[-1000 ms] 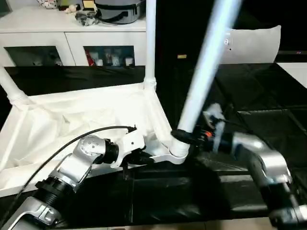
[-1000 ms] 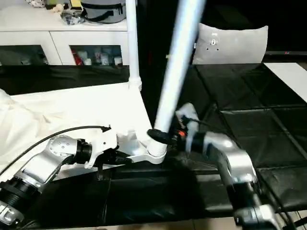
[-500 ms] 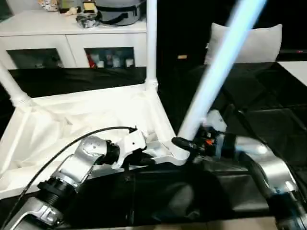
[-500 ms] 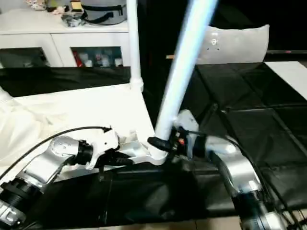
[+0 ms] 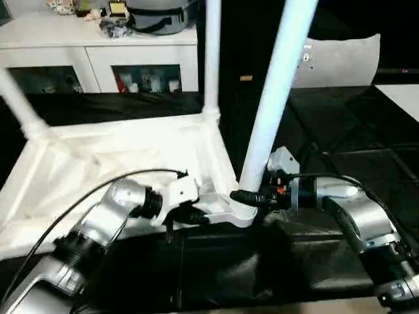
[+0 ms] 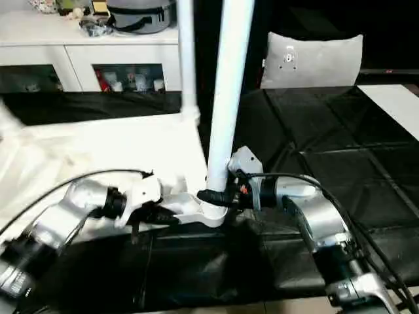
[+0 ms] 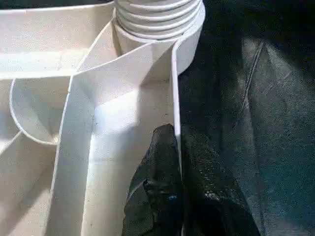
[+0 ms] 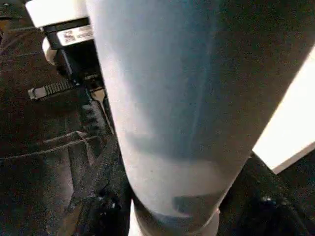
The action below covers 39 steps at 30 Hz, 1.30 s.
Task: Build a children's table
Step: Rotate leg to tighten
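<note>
The children's table lies upside down, its white tabletop (image 5: 118, 147) ribbed side up on the black cloth. One leg (image 5: 211, 59) stands upright in the far right corner and another leg (image 5: 19, 108) leans at the far left. A third leg (image 5: 275, 98) rises nearly upright from the near right corner socket (image 5: 243, 210). My right gripper (image 5: 247, 195) is shut on this leg just above the socket; in the right wrist view the leg (image 8: 167, 98) sits between the fingers (image 8: 98, 209). My left gripper (image 7: 177, 132) is shut on the tabletop's near rim (image 7: 173, 88), beside that socket.
A white cabinet (image 5: 98, 42) with clutter on top runs along the back. A grey cushion (image 5: 340, 59) stands at the back right, and a white panel (image 5: 402, 95) shows at the right edge. Black cloth (image 5: 340, 150) covers the surface to the right of the tabletop.
The held leg has swung from a strong rightward lean to nearly upright in the corner socket, my right gripper staying on its base. My left gripper has kept its hold on the rim.
</note>
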{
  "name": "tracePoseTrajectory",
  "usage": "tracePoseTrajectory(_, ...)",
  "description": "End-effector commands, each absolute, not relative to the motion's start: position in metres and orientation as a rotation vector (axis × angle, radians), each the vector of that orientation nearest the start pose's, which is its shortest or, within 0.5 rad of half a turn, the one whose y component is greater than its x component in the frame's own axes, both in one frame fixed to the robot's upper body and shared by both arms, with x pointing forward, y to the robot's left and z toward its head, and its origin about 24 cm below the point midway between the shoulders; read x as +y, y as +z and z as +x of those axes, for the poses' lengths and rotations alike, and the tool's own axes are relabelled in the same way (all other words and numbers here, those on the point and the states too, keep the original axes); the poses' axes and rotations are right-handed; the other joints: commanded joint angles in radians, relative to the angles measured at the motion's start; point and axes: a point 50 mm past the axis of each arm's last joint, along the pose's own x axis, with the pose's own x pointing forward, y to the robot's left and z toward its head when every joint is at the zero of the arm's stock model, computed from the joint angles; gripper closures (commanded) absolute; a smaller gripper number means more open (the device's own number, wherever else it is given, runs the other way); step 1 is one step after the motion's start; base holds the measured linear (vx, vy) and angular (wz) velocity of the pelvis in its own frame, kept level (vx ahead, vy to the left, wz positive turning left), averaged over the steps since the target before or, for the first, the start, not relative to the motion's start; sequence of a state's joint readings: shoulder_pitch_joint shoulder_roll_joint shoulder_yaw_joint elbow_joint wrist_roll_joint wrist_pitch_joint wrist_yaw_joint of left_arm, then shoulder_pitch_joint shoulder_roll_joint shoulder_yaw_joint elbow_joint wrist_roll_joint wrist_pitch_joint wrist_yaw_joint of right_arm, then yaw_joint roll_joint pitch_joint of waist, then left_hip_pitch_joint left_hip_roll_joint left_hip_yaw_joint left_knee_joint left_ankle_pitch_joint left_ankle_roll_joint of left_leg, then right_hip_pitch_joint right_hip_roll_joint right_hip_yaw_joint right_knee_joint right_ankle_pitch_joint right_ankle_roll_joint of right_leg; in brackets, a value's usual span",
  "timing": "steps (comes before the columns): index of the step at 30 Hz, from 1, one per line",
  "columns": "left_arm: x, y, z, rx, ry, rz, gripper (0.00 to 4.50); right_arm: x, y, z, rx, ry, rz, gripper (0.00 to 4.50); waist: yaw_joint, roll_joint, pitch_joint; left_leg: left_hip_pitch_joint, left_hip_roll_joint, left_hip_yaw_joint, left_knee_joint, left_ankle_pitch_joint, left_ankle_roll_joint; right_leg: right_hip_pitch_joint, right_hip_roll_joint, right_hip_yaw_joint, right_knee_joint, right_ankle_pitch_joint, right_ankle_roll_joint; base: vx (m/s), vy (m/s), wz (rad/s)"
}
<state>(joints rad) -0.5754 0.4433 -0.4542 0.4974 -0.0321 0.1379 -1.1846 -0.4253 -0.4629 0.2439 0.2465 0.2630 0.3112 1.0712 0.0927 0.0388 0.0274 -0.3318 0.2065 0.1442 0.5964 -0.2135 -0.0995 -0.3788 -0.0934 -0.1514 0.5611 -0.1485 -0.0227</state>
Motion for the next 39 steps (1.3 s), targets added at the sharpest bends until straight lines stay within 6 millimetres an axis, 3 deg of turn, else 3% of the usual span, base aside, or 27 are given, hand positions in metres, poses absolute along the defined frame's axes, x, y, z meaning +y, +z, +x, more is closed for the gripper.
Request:
tracePoseTrajectory(1,0.122,0.073,0.325,0.395,-1.349,0.572,4.5,-0.148,0.021,0.269,0.637,1.241,-0.115,2.62,-0.013,0.001,-0.029,0.004,0.016,0.002,-0.084,-0.349,0.041,0.029,-0.057,0.048,-0.096,-0.547,-0.06,0.0,0.0,0.0)
tracePoseTrajectory(8,0.128,0.08,0.336,0.397,-1.327,0.601,4.5,-0.141,0.02,0.269,0.629,1.24,-0.097,2.62,-0.02,0.002,-0.023,0.004,0.011,-0.003,-0.082,-0.39,0.031,0.027,-0.062,0.035,-0.111,-0.639,-0.014,0.0,0.0,0.0)
tracePoseTrajectory(9,0.13,0.079,0.337,0.401,-1.327,0.601,4.5,-0.14,0.02,0.27,0.629,1.233,-0.091,2.62,-0.022,-0.004,-0.022,0.002,0.012,-0.004,-0.084,-0.396,0.031,0.027,-0.062,0.033,-0.113,-0.648,-0.008,0.0,0.0,0.0)
tracePoseTrajectory(12,0.134,0.077,0.336,0.412,-1.325,0.587,4.5,-0.139,0.02,0.272,0.626,1.209,-0.079,2.62,-0.025,-0.001,-0.018,0.007,0.01,-0.006,-0.083,-0.415,0.028,0.021,-0.061,0.029,-0.119,-0.675,0.002,0.0,0.0,0.0)
tracePoseTrajectory(13,0.136,0.076,0.335,0.416,-1.316,0.575,4.5,-0.138,0.019,0.274,0.625,1.188,-0.081,2.62,-0.028,-0.008,-0.017,0.008,0.01,-0.006,-0.082,-0.423,0.026,0.02,-0.061,0.027,-0.122,-0.686,0.007,0.0,0.0,0.0)
tracePoseTrajectory(14,0.141,0.073,0.333,0.425,-1.289,0.544,4.5,-0.136,0.018,0.276,0.622,1.139,-0.085,2.62,-0.028,-0.006,-0.017,0.009,0.01,-0.007,-0.082,-0.428,0.024,0.019,-0.062,0.025,-0.122,-0.693,0.009,0.0,0.0,0.0)
tracePoseTrajectory(15,0.141,0.072,0.332,0.427,-1.284,0.539,4.5,-0.135,0.018,0.277,0.621,1.131,-0.087,2.62,-0.035,-0.003,-0.012,0.009,0.008,-0.009,-0.082,-0.446,0.016,0.017,-0.061,0.018,-0.128,-0.715,0.019,0.0,0.0,0.0)
tracePoseTrajectory(16,0.145,0.07,0.329,0.433,-1.253,0.513,4.5,-0.134,0.016,0.278,0.617,1.086,-0.098,2.62,-0.04,-0.007,-0.014,0.01,0.01,-0.011,-0.082,-0.452,0.01,0.019,-0.064,0.015,-0.129,-0.718,0.023,0.0,0.0,0.0)
tracePoseTrajectory(17,0.147,0.069,0.327,0.435,-1.239,0.504,4.5,-0.134,0.016,0.279,0.616,1.067,-0.104,2.62,-0.052,-0.003,-0.011,0.008,0.013,-0.017,-0.084,-0.478,0.005,0.022,-0.065,0.006,-0.131,-0.725,0.031,0.0,0.0,0.0)
tracePoseTrajectory(18,0.149,0.067,0.323,0.442,-1.215,0.486,4.5,-0.133,0.015,0.28,0.611,1.03,-0.107,2.62,-0.061,-0.002,-0.01,0.013,0.016,-0.022,-0.083,-0.504,0.002,0.024,-0.066,-0.006,-0.136,-0.733,0.041,0.0,0.0,0.0)
tracePoseTrajectory(19,0.153,0.064,0.313,0.454,-1.177,0.441,4.5,-0.131,0.014,0.281,0.603,0.978,-0.102,2.62,-0.078,0.001,-0.002,0.02,0.025,-0.027,-0.092,-0.565,0.006,0.026,-0.059,-0.022,-0.148,-0.723,0.043,0.0,0.0,0.0)
tracePoseTrajectory(20,0.154,0.062,0.307,0.46,-1.162,0.418,4.5,-0.13,0.014,0.281,0.6,0.957,-0.097,2.62,-0.084,0.007,-0.008,0.017,0.032,-0.036,-0.096,-0.585,-0.004,0.04,-0.067,-0.022,-0.132,-0.681,0.034,0.0,0.0,0.0)
tracePoseTrajectory(21,0.154,0.059,0.299,0.469,-1.14,0.395,4.5,-0.127,0.014,0.281,0.594,0.937,-0.085,2.62,-0.093,0.005,-0.002,-0.009,0.045,-0.051,-0.121,-0.639,-0.007,0.061,-0.063,-0.015,-0.114,-0.641,0.031,0.0,0.0,0.0)
tracePoseTrajectory(22,0.154,0.058,0.293,0.476,-1.126,0.382,4.5,-0.125,0.014,0.281,0.59,0.926,-0.077,2.62,-0.098,0.011,0.001,-0.018,0.056,-0.06,-0.137,-0.689,-0.016,0.069,-0.063,-0.012,-0.095,-0.625,0.024,0.0,0.0,0.0)
tracePoseTrajectory(23,0.154,0.056,0.288,0.481,-1.117,0.378,4.5,-0.124,0.014,0.282,0.587,0.912,-0.071,2.63,-0.098,0.012,0.007,-0.018,0.069,-0.062,-0.159,-0.771,-0.025,0.069,-0.059,0.018,-0.062,-0.577,-0.002,0.0,0.0,0.0)
tracePoseTrajectory(24,0.153,0.055,0.281,0.487,-1.103,0.369,4.5,-0.123,0.014,0.283,0.58,0.889,-0.063,2.63,-0.103,0.007,0.012,0.0,0.049,-0.059,-0.149,-0.783,-0.034,0.047,-0.066,0.029,-0.079,-0.633,-0.014,0.0,0.0,0.0)
tracePoseTrajectory(25,0.149,0.055,0.267,0.491,-1.086,0.338,4.5,-0.122,0.014,0.287,0.566,0.846,-0.044,2.63,-0.12,-0.006,0.018,0.019,0.019,-0.052,-0.112,-0.717,-0.03,0.02,-0.081,0.003,-0.126,-0.802,0.012,0.0,0.0,0.0)
tracePoseTrajectory(26,0.148,0.056,0.266,0.491,-1.085,0.336,4.5,-0.122,0.014,0.287,0.564,0.841,-0.042,2.63,-0.126,-0.002,0.018,0.024,0.009,-0.048,-0.093,-0.679,-0.027,0.019,-0.086,-0.016,-0.148,-0.858,0.033,0.0,0.0,0.0)
tracePoseTrajectory(27,0.145,0.057,0.26,0.49,-1.081,0.328,4.5,-0.122,0.014,0.289,0.556,0.821,-0.036,2.63,-0.137,-0.007,0.014,0.015,0.001,-0.046,-0.079,-0.621,-0.013,0.029,-0.079,-0.04,-0.161,-0.865,0.071,0.0,0.0,0.0)
tracePoseTrajectory(28,0.141,0.058,0.253,0.486,-1.091,0.32,4.5,-0.121,0.015,0.291,0.549,0.806,-0.03,2.63,-0.134,0.003,0.009,0.011,0.01,-0.05,-0.088,-0.617,-0.012,0.044,-0.08,-0.038,-0.152,-0.825,0.067,0.0,0.0,0.0)
tracePoseTrajectory(29,0.136,0.06,0.247,0.483,-1.1,0.314,4.5,-0.121,0.015,0.292,0.545,0.797,-0.027,2.63,-0.138,-0.001,0.008,-0.029,0.039,-0.07,-0.124,-0.638,-0.014,0.081,-0.085,-0.013,-0.105,-0.691,0.037,0.051,-0.008,-0.04)
tracePoseTrajectory(30,0.132,0.062,0.243,0.48,-1.106,0.311,4.5,-0.121,0.015,0.293,0.543,0.793,-0.025,2.63,-0.13,-0.001,0.006,-0.023,0.047,-0.075,-0.135,-0.669,-0.022,0.074,-0.083,0.011,-0.089,-0.627,0.009,0.051,-0.008,-0.04)
tracePoseTrajectory(31,0.125,0.065,0.24,0.479,-1.106,0.322,4.5,-0.119,0.015,0.293,0.541,0.788,-0.024,2.63,-0.131,-0.018,0.007,-0.001,0.025,-0.064,-0.114,-0.625,-0.021,0.041,-0.09,0.013,-0.113,-0.688,-0.008,0.0,0.0,0.0)
tracePoseTrajectory(32,0.123,0.065,0.24,0.478,-1.107,0.333,4.5,-0.119,0.015,0.293,0.541,0.788,-0.025,2.63,-0.127,-0.017,0.01,0.007,0.012,-0.059,-0.104,-0.593,-0.017,0.031,-0.091,0.007,-0.128,-0.74,-0.007,0.0,0.0,0.0)
tracePoseTrajectory(33,0.121,0.065,0.241,0.474,-1.103,0.346,4.5,-0.117,0.015,0.293,0.538,0.791,-0.024,2.63,-0.126,-0.016,0.008,0.008,0.003,-0.052,-0.092,-0.533,-0.009,0.029,-0.091,0.001,-0.139,-0.778,0.002,0.0,0.0,0.0)
tracePoseTrajectory(34,0.119,0.066,0.245,0.47,-1.081,0.354,4.5,-0.116,0.016,0.293,0.534,0.795,-0.021,2.63,-0.121,-0.021,0.004,-0.002,0.008,-0.053,-0.096,-0.502,-0.01,0.04,-0.087,-0.001,-0.134,-0.743,0.005,0.0,0.0,0.0)
tracePoseTrajectory(39,0.119,0.066,0.255,0.469,-1.01,0.405,4.5,-0.114,0.018,0.295,0.516,0.795,-0.024,2.63,-0.101,-0.017,-0.003,-0.009,0.021,-0.054,-0.109,-0.467,-0.011,0.047,-0.078,0.016,-0.11,-0.588,-0.037,0.0,0.0,0.0)
